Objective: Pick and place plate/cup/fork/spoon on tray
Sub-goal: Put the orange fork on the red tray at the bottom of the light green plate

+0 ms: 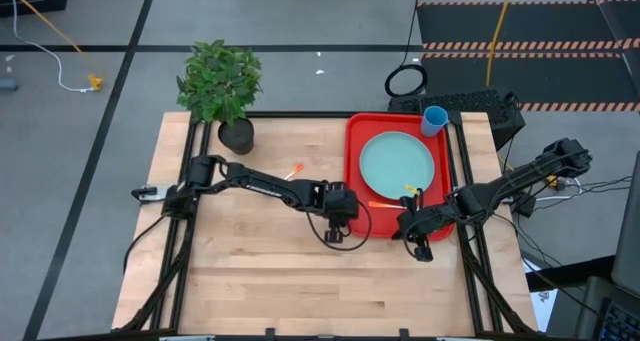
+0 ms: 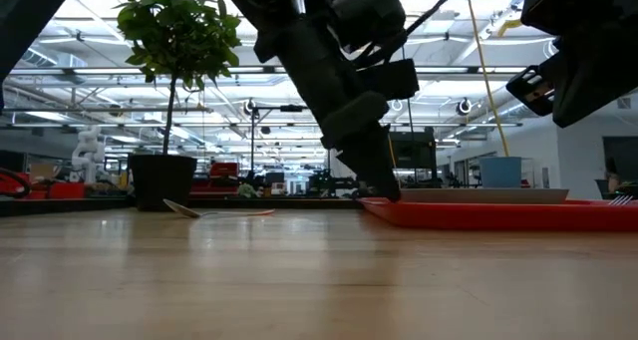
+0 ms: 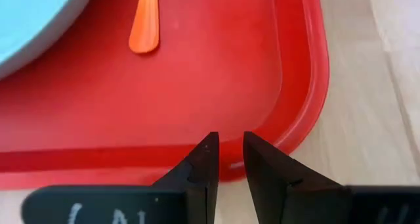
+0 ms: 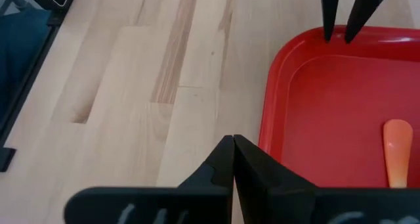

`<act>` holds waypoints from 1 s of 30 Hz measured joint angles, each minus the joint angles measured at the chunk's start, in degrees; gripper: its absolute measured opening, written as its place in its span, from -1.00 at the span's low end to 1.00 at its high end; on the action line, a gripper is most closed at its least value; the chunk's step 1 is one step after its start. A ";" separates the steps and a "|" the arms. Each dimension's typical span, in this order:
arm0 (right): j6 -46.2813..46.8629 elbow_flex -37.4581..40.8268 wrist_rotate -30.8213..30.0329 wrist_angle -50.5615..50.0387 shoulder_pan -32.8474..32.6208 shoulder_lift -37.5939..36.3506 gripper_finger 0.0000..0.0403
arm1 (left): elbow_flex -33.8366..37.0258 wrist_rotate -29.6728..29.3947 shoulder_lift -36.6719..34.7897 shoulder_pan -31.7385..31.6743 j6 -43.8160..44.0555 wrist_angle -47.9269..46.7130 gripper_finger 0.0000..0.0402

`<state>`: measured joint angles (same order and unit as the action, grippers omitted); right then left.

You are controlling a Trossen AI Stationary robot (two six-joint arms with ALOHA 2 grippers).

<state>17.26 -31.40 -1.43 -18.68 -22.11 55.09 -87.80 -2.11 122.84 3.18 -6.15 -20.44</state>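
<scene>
The red tray (image 1: 352,161) lies at the table's right. The pale turquoise plate (image 1: 397,161) rests in it, and the blue cup (image 1: 434,119) stands at its far right corner. An orange handle (image 3: 144,27), the fork's as far as shows, lies in the tray by the plate's near edge; its tines just show. The spoon (image 2: 189,209) lies on the bare table left of the tray (image 1: 293,171). My left gripper (image 3: 231,148) is narrowly open, its tips at the tray's left rim near the near-left corner. My right gripper (image 4: 233,145) is shut and empty above the tray's near rim. My left gripper's fingertips (image 4: 328,33) point down at the tray's left rim (image 3: 289,138), side by side along it. I cannot tell whether they touch the rim. Nothing lies between the fingers.
A potted plant (image 1: 236,131) stands at the table's far edge, left of the tray. Bare wood (image 1: 250,271) spreads over the table's left and near parts. A black stand and cables (image 1: 470,106) lie just beyond the tray's far right corner.
</scene>
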 joint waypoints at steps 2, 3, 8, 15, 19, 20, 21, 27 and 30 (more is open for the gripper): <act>0.00 0.00 0.00 0.02 0.00 0.00 -1.00 | 0.08 0.02 0.01 0.02 -0.15 1.93 -0.63; 0.00 0.00 0.00 0.00 0.00 0.00 -1.00 | 0.06 0.02 0.00 0.04 -0.15 3.14 -0.63; 0.00 0.00 0.00 -0.02 0.00 0.00 -1.00 | -0.06 0.03 -0.44 0.31 -3.76 2.81 -0.63; -0.15 0.00 0.00 -0.42 0.00 0.00 -1.00 | -1.01 -5.97 -6.14 1.18 -4.86 -6.59 -0.63; -0.04 0.00 0.00 -0.47 0.00 0.00 -1.00 | -0.95 -3.36 -6.68 1.07 -1.95 -10.97 -0.63; -0.04 0.00 0.00 -0.45 0.00 0.00 -1.00 | -0.86 -2.85 -6.55 1.13 -1.63 -11.06 -0.63; -0.03 0.00 0.00 -0.56 0.00 0.00 -1.00 | -0.81 -2.53 -6.13 1.22 -1.27 -10.87 -0.63; -0.11 0.00 -0.14 0.01 0.00 0.00 -1.00 | -0.64 -2.23 -2.92 1.24 -1.44 -9.11 -0.63; -0.15 0.00 -0.24 0.14 0.00 0.00 -1.00 | -0.64 -2.29 -2.11 0.93 -2.47 -9.37 -0.63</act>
<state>17.10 -31.40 -1.67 -18.55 -22.11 55.09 -88.44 -4.40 120.72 4.11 -8.62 -29.81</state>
